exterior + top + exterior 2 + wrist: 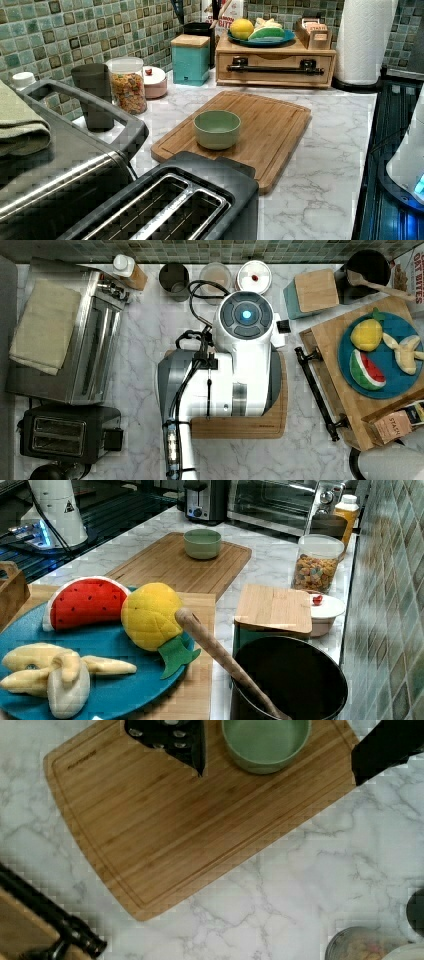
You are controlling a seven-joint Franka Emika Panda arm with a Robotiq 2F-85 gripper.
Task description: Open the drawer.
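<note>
The drawer (278, 59) sits pushed in under a light-wood stand at the far end of the counter in the left view. Its long black bar handle (274, 68) runs across the front. In the top view the handle (316, 390) lies to the right of the arm (235, 365). The wrist view has the handle (47, 917) and a bit of the drawer front (17, 932) at a corner. My gripper (280, 772) hangs open above the cutting board, away from the handle, with nothing between its fingers (172, 740).
A bamboo cutting board (260, 125) holds a green bowl (217, 129) mid-counter. A blue plate of toy fruit (385, 355) tops the stand. A teal box with wooden lid (190, 57), cereal jar (127, 84), toaster oven (80, 335), toaster (65, 432) and paper towel roll (362, 40) ring the counter.
</note>
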